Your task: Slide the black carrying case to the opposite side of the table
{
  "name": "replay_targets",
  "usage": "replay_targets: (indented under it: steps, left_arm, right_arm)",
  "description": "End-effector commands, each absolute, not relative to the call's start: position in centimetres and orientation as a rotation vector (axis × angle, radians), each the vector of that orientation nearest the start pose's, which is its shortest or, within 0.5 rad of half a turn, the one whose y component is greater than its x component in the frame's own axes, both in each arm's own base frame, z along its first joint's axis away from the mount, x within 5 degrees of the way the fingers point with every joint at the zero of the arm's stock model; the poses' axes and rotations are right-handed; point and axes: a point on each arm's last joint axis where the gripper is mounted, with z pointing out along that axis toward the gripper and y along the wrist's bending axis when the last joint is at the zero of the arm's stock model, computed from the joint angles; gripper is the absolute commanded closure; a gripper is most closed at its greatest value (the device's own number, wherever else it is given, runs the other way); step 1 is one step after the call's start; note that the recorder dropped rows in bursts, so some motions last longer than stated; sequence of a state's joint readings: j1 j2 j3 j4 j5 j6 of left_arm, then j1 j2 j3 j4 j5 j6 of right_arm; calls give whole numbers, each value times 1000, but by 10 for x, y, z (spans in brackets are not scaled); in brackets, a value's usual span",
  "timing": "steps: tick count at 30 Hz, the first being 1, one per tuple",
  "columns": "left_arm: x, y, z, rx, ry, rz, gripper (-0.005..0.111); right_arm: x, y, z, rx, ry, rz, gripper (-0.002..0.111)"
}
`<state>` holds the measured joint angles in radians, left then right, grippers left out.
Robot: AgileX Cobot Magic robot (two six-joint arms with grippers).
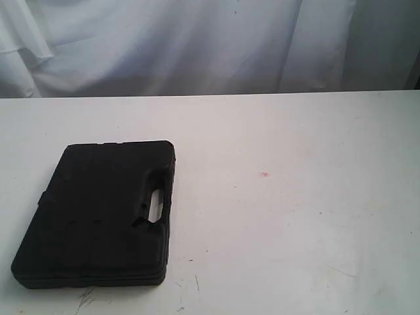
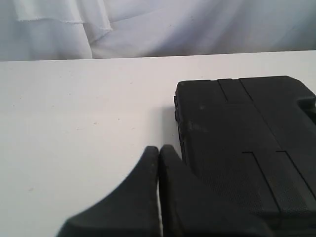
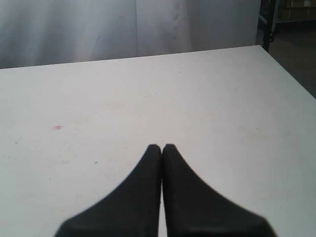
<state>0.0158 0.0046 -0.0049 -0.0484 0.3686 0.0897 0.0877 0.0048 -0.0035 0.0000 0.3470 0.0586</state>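
The black carrying case (image 1: 98, 213) lies flat on the white table (image 1: 295, 216), at the left front in the exterior view, its handle cut-out facing the table's middle. Neither arm shows in the exterior view. In the left wrist view the case (image 2: 247, 148) lies just beside my left gripper (image 2: 159, 148), which is shut with nothing between its fingers; whether it touches the case I cannot tell. My right gripper (image 3: 162, 147) is shut and empty over bare table (image 3: 222, 108), with no case in its view.
A small reddish spot (image 1: 264, 174) marks the tabletop right of the case. White cloth (image 1: 197, 46) hangs behind the far table edge. In the right wrist view the table's side edge (image 3: 289, 74) drops to a dark floor.
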Motion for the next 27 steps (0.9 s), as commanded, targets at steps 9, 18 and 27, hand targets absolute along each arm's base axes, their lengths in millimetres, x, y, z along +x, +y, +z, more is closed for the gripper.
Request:
replay_targets:
  steps: [9,18,27]
  left_arm:
    - [56,1,202,19,1608,39,107]
    - [55,2,222,-12,1382,29,107]
    - [67,1,301,-102,1466,-91,107]
  right_arm:
    - [53,4,182,-35,1830,94,108]
    - [53,4,182,-35,1830,94,108]
    - [53,4,182,-35,1830,94,108]
